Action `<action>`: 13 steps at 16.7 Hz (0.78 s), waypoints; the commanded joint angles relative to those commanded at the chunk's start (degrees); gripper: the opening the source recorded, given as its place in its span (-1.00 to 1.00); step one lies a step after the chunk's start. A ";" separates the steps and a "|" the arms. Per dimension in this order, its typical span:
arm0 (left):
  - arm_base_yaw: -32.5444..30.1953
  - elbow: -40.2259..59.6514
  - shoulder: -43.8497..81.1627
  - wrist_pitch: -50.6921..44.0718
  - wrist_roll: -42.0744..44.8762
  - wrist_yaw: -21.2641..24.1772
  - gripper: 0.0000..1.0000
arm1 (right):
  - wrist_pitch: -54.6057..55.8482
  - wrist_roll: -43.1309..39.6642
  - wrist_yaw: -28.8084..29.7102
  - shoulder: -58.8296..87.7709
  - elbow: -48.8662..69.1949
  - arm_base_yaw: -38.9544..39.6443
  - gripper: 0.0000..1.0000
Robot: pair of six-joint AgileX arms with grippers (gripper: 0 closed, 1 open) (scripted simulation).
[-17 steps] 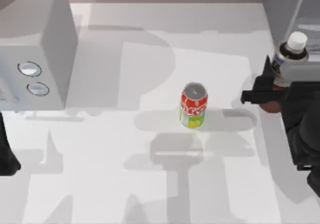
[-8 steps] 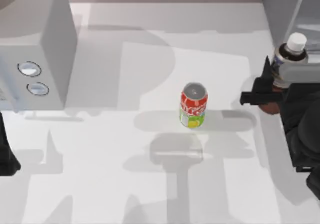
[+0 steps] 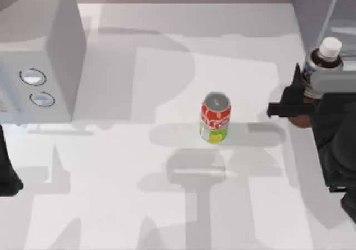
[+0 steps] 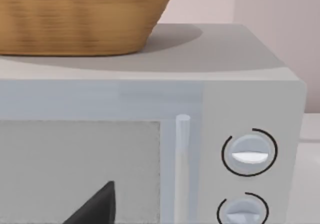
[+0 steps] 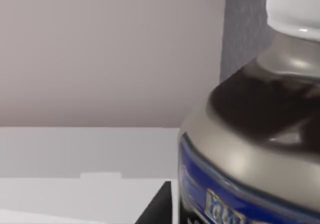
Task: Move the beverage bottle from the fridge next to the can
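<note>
The beverage bottle (image 3: 324, 58), with its white cap, grey shoulder and blue label band, is held upright above the table's right side, just in front of the fridge (image 3: 317, 10). My right gripper (image 3: 303, 109) is shut on the bottle's lower body. In the right wrist view the beverage bottle (image 5: 260, 134) looms close, with a black fingertip (image 5: 157, 206) beside it. The can (image 3: 215, 118), red above and yellow-green below, stands upright near the table's middle, well to the left of the bottle. My left gripper (image 3: 6, 175) is parked at the left edge.
A white box with two round knobs (image 3: 39, 55) fills the back left corner. In the left wrist view a wicker basket (image 4: 75, 14) rests on top of the white box (image 4: 250, 84). Open table lies all around the can.
My right gripper and the bottle have edged very slightly leftward. The can and the left arm have not moved.
</note>
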 joint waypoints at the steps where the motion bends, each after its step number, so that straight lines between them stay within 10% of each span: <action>1: 0.00 0.00 0.00 0.00 0.00 0.00 1.00 | 0.00 0.00 0.00 0.00 0.00 0.00 0.06; 7: 0.00 0.00 0.00 0.00 0.00 0.00 1.00 | 0.00 0.00 0.00 0.00 0.00 0.00 0.96; 13: 0.00 0.00 0.00 0.00 0.00 0.00 1.00 | 0.00 0.00 0.00 0.00 0.00 0.00 1.00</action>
